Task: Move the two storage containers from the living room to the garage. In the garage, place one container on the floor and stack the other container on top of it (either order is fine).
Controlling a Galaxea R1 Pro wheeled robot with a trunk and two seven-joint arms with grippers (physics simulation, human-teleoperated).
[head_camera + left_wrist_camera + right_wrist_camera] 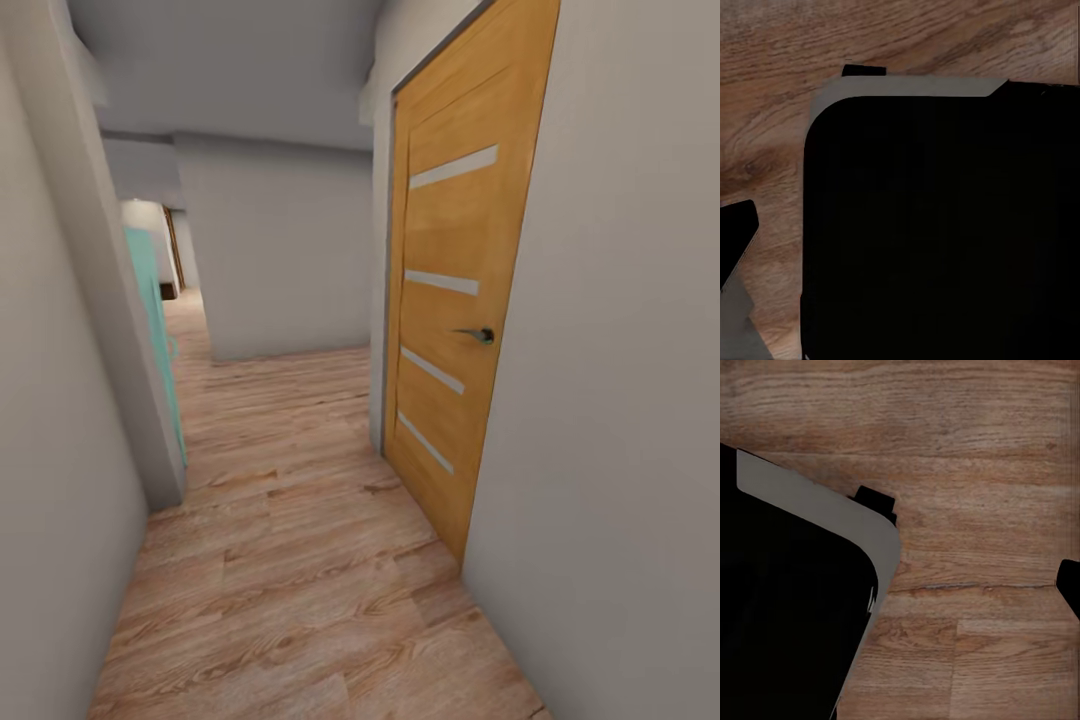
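I am in a narrow hallway with light wood plank flooring. The two storage containers and the garage are out of view. In the left wrist view a large black body with a grey rim hangs over the planks, and a dark tip pokes in at the frame edge. In the right wrist view a similar black, grey-rimmed body covers one side above the wood floor, with a small dark tip at the opposite edge. Neither wrist view shows both fingers of its gripper.
An orange wooden door with a dark handle stands shut in the right wall. A grey wall closes the hall ahead, where the passage bends left. A teal panel sits behind the left wall corner.
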